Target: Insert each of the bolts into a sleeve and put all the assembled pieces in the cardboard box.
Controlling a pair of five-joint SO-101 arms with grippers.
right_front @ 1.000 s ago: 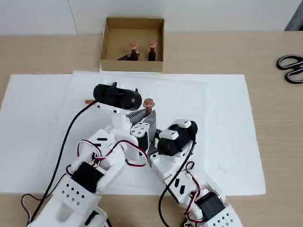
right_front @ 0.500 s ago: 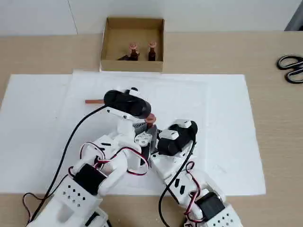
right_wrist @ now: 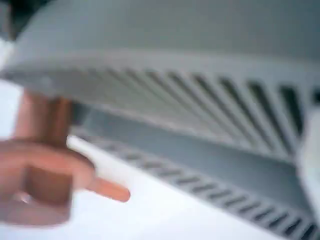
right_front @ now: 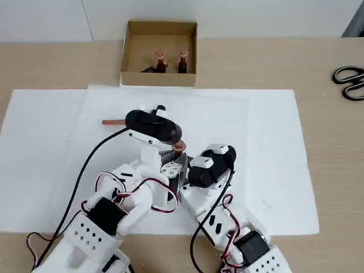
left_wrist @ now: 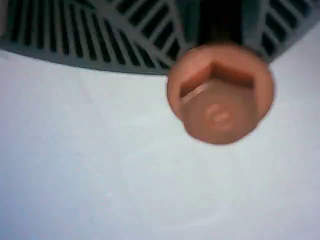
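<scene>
A copper bolt (right_front: 178,147) stands upright over the white paper, its hex head (left_wrist: 220,95) filling the left wrist view. My left gripper (right_front: 173,154) is shut on it. Just behind the head a dark sleeve (left_wrist: 220,20) sits between grey ribbed fingers (left_wrist: 100,30). My right gripper (right_front: 181,170) meets the left one from the near right and holds that sleeve. In the right wrist view the bolt (right_wrist: 40,175) shows beside the ribbed fingers (right_wrist: 200,95). The cardboard box (right_front: 160,79) at the back holds three assembled pieces (right_front: 161,61) (right_front: 182,60).
A loose copper bolt (right_front: 114,121) lies on the paper left of the left arm. Scissors (right_front: 350,81) rest on the bare table at the far right. The paper sheet (right_front: 267,148) has free room to the right of both arms.
My left arm has swung toward the near side and lowered the bolt, so its head now sits close over the right gripper. The right arm has stayed in place.
</scene>
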